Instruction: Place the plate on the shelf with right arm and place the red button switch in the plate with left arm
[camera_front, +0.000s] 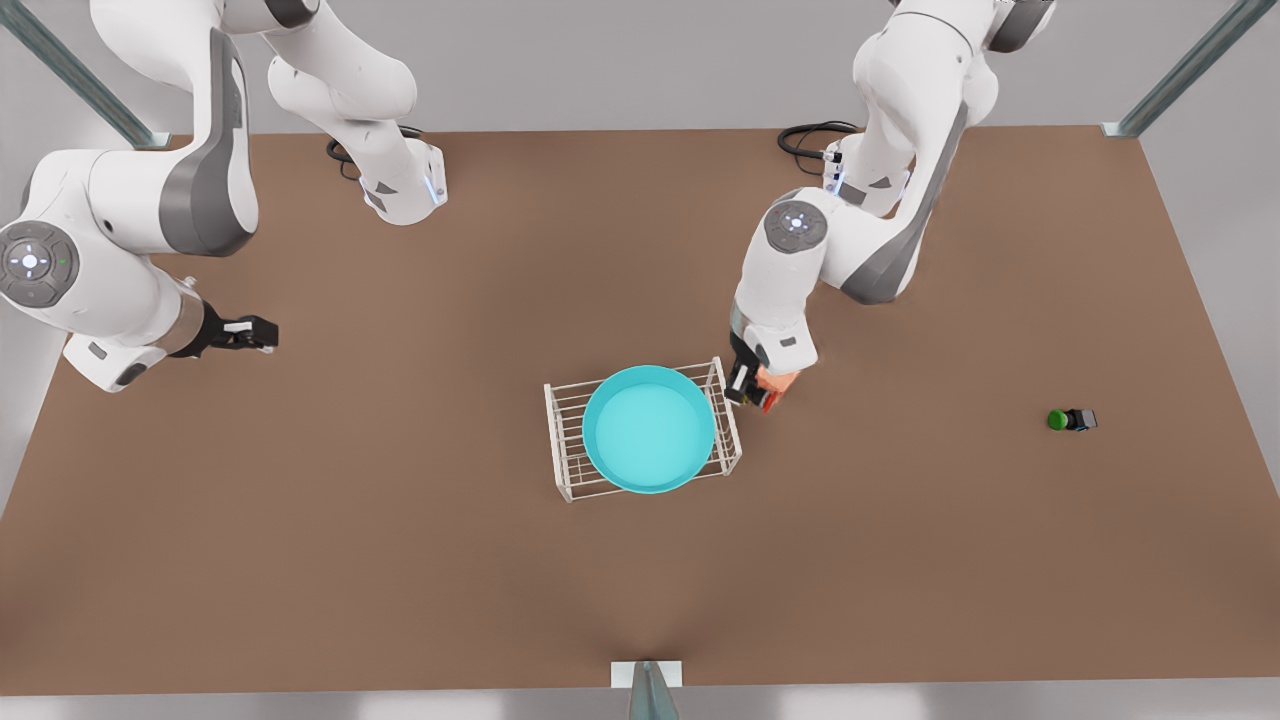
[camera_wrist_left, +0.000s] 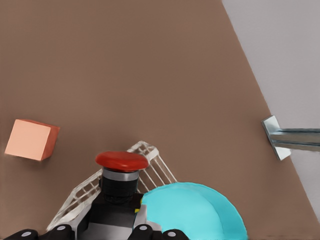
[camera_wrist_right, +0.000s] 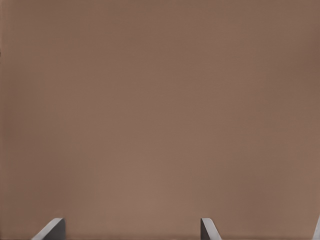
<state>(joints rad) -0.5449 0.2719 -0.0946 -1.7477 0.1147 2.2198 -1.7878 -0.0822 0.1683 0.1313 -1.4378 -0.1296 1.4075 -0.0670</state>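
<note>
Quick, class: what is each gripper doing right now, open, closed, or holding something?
Left gripper: closed on the red button switch, beside the shelf.
Right gripper: open, holding nothing, waiting.

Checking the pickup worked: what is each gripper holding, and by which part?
The left gripper holds the red button switch by its black body. The right gripper waits open, holding nothing.

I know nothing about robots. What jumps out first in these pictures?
The bright turquoise plate sits on top of the white wire shelf mid-table. Beside the shelf, on the front view's right, the left claw holds the red button switch. The right claw waits at the front view's far left.
</note>
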